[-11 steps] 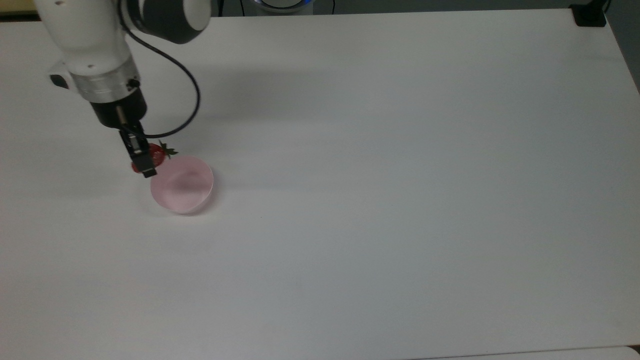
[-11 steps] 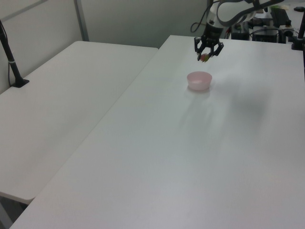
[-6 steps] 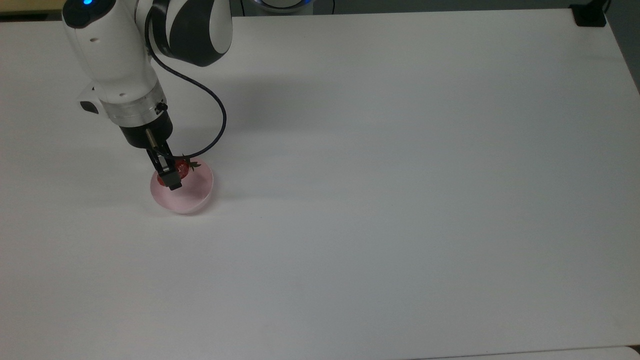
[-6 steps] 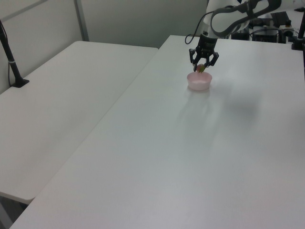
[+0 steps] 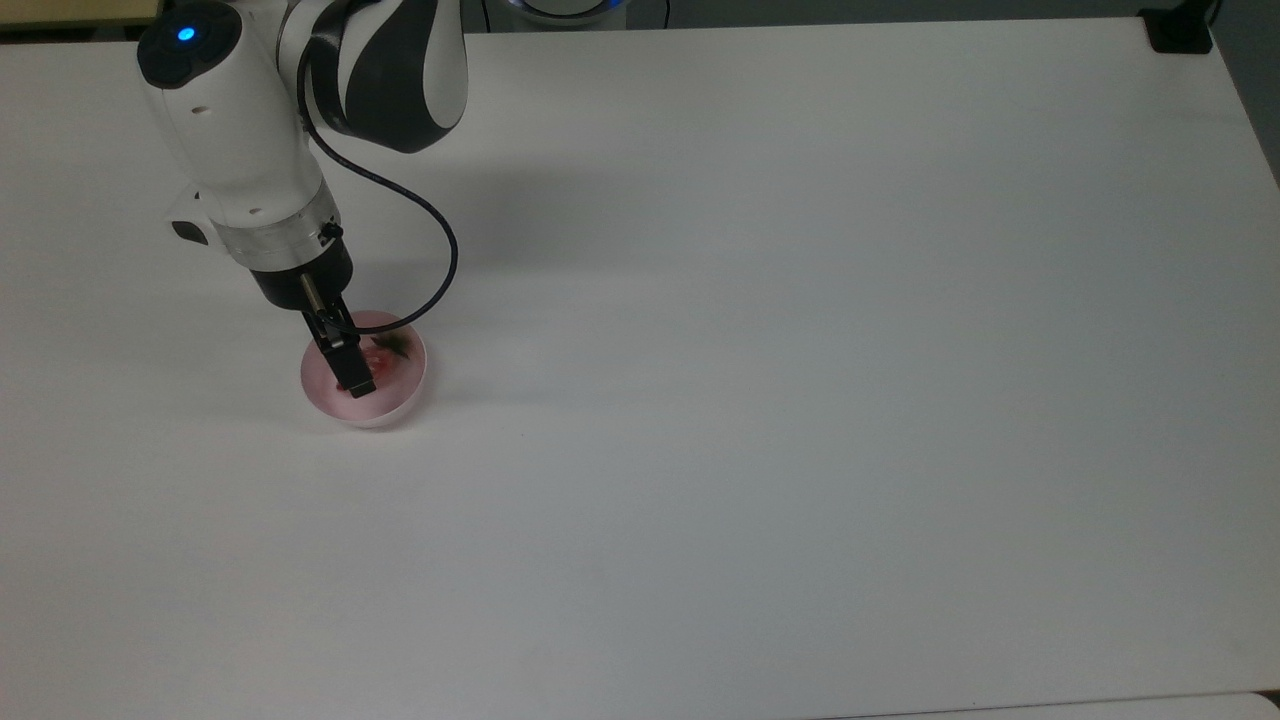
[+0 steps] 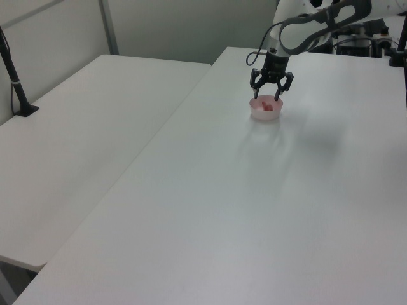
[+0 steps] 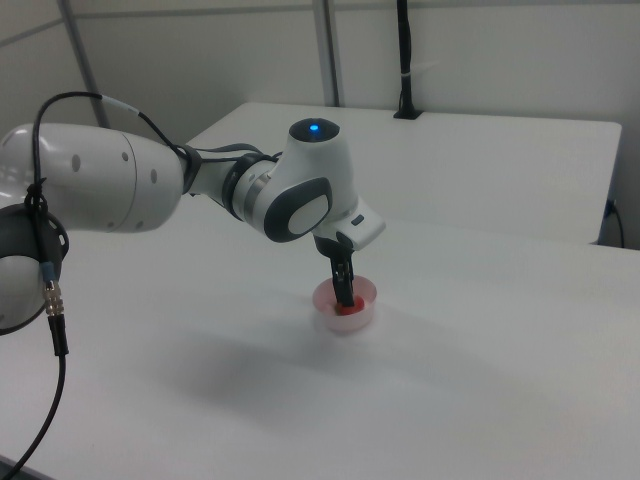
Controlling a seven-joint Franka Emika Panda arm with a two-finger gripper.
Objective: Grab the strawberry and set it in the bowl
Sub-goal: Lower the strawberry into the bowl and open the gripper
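Observation:
The pale pink bowl (image 5: 392, 405) stands at the top view's left on the white table. The red strawberry (image 5: 383, 356) lies inside it, green cap toward the bowl's far rim. My gripper (image 5: 362, 368) hangs low over the bowl, open. In the left view its fingers (image 6: 256, 95) straddle the strawberry (image 6: 268, 107) without touching it, just above the bowl (image 6: 263, 116). In the right view the gripper (image 7: 346, 297) reaches into the bowl (image 7: 362, 314), with the strawberry (image 7: 344, 309) red beneath it.
The white table (image 5: 800, 400) stretches wide to the top view's right of the bowl. A black clamp (image 5: 1178, 30) sits at the far right corner. A second white table (image 6: 82, 127) adjoins at the left view's left, with a black post (image 6: 14, 76).
The gripper carried the strawberry from beside the bowl to over it, came down and opened. The strawberry now lies in the bowl.

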